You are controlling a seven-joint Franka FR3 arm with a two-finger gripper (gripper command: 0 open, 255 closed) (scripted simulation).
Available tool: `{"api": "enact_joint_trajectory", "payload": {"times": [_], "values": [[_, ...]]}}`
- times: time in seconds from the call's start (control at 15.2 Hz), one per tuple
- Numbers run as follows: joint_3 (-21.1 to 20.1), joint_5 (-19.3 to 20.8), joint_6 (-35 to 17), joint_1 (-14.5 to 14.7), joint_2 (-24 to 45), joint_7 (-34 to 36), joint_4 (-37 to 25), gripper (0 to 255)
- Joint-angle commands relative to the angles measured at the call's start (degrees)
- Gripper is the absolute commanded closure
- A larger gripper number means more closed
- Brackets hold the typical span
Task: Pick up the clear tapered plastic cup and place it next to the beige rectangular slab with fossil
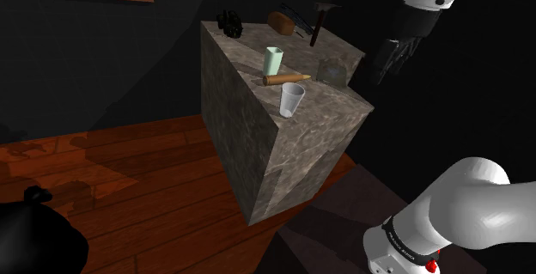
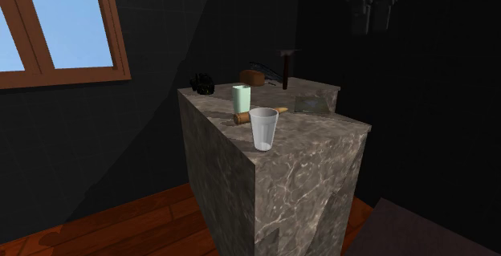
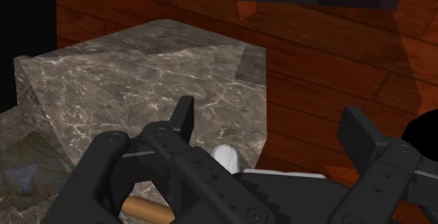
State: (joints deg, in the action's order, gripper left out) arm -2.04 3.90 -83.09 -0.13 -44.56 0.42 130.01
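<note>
1. Looking over the shoulder view, you find the clear cup [image 1: 292,100] standing on the stone block [image 1: 258,143], close to the top's near corner. Its long axis rises straight from the block's top, with the wide mouth up and the narrow base down. A wooden roller [image 1: 287,79] lies just behind it, and a pale green cup [image 1: 273,59] stands beyond that. The grey-green slab [image 1: 331,70] sits toward this view's right, apart from the clear cup. The gripper [image 1: 388,60] hangs in the air off the block's right side, touching nothing.
2. Turning to the second exterior view, you see the clear cup upright at the block's front edge, mouth upward. The slab lies flat farther back, toward this view's right. A hammer [image 2: 287,66] stands at the far edge.
3. Checking the wrist view, you see the two fingers [image 3: 184,117] spread well apart with nothing between them, so the tool is released. A pale part of the clear cup shows past the gripper's body, beside the block's edge.
</note>
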Motion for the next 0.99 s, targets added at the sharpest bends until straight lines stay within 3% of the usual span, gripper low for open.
{"api": "enact_joint_trajectory", "payload": {"times": [0.0, 0.46, 0.92], "values": [[0.0, 0.0, 0.0, 0.0, 0.0, 0.0, 0.0, 0], [-0.2, 1.64, -12.87, -0.04, 10.55, -0.32, 1.83, 0], [-0.59, 3.71, -24.16, -0.38, 23.5, -0.12, -0.3, 0]]}}
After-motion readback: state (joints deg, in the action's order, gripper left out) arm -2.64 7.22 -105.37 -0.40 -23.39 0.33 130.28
